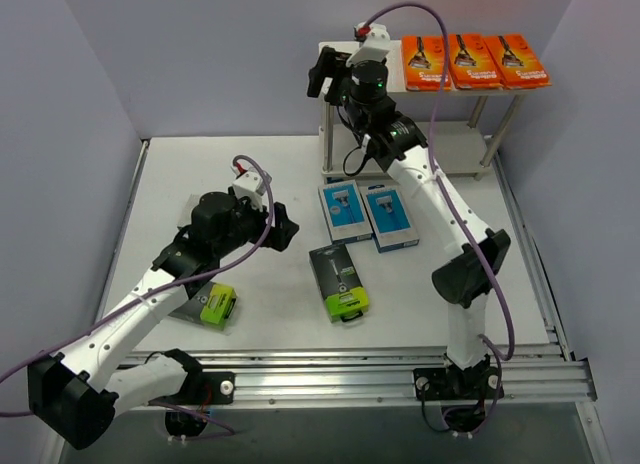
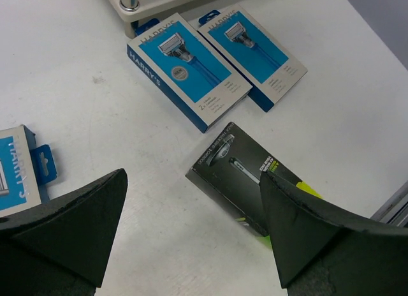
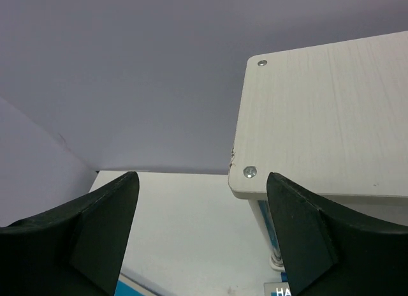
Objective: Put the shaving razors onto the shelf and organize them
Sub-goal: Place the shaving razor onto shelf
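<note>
Right gripper point(image 3: 202, 181) open, holds nothing; corner of shelf point(image 3: 319, 117) just ahead, by right finger. Left gripper point(image 2: 191, 200) wide open, empty; black razor pack point(image 2: 245, 175) below.

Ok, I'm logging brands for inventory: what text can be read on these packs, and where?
"HARRY'S": light blue cardboard razor pack, top and side edges.
"HARRY'S", partly cut off: blue pack at the left edge.
Black pack with lime-green end: print too small.
Three orange packs: blurred.

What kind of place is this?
Probably a robotics lab test cell: plain walls box in a white table, two arms bolt to an aluminium rail, and orange razor packs sit on a small shelf.
</note>
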Robot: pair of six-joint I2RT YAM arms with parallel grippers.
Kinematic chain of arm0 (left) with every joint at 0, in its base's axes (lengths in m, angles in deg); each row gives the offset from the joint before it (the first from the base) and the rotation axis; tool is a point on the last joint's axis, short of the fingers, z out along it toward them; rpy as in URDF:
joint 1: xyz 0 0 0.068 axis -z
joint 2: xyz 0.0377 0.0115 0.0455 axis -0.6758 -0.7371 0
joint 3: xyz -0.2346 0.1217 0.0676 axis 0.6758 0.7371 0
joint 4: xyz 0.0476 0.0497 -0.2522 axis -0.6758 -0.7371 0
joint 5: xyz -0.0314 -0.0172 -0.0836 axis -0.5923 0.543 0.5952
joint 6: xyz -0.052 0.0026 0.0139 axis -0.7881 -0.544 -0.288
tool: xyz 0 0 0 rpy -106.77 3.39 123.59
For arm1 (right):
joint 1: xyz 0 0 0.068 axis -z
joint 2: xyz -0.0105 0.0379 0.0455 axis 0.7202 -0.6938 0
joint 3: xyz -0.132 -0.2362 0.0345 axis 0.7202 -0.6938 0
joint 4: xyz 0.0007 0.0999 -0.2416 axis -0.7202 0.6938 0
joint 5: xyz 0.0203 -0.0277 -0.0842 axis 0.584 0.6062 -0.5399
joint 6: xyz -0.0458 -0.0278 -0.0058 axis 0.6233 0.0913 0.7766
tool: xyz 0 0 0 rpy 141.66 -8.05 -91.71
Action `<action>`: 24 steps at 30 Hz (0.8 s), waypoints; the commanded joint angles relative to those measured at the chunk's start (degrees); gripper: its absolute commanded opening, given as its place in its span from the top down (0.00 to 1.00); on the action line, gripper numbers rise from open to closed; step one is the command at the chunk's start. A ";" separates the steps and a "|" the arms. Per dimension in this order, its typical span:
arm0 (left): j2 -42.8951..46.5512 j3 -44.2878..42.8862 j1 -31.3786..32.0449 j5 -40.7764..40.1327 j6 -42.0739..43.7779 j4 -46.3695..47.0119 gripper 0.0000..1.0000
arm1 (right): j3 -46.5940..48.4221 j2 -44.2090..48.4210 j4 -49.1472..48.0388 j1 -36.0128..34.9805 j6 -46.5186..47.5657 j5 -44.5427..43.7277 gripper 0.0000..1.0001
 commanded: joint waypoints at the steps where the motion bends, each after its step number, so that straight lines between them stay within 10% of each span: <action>1: 1.96 -1.70 2.83 -6.77 3.71 -1.23 0.06 | 7.16 -5.17 -2.79 -1.48 2.24 -8.17 0.23; 24: 0.21 -2.23 13.48 -14.97 5.13 -4.04 0.06 | 12.36 -13.28 -4.12 5.02 -0.47 -9.94 0.12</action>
